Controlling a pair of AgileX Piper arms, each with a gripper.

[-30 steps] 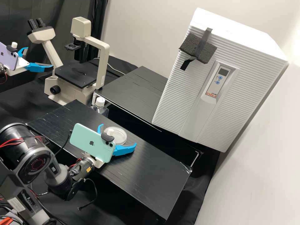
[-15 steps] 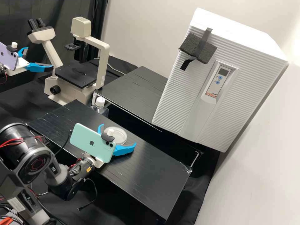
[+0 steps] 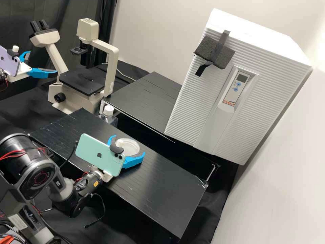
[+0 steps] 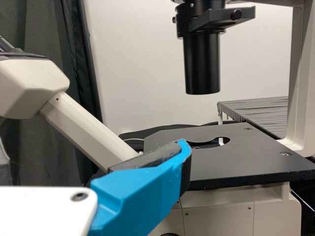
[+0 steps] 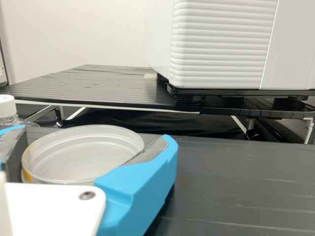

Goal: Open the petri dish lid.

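Observation:
My right gripper (image 3: 129, 145) is low over the near black bench, its blue fingers on opposite sides of the round clear petri dish (image 3: 128, 147). In the right wrist view, my right gripper (image 5: 94, 137) is shut on the petri dish (image 5: 81, 160), both dark pads against its side wall. The dish stands level, its lid on top. My left gripper (image 3: 43, 62) stands open and holds nothing, beside the microscope at the far left. One blue finger of my left gripper (image 4: 140, 191) shows in the left wrist view, before the microscope stage.
The beige microscope (image 3: 110, 73) with its black stage (image 4: 246, 152) stands at the back left. A white-capped bottle (image 3: 108, 113) is behind the near bench (image 3: 162, 189). A large white incubator (image 3: 203, 112) stands at the back right, by the rear black shelf (image 3: 145, 101).
The right gripper's fingers have come together onto the petri dish, and the dish has shifted slightly to the right in the high view. The left arm has stayed still.

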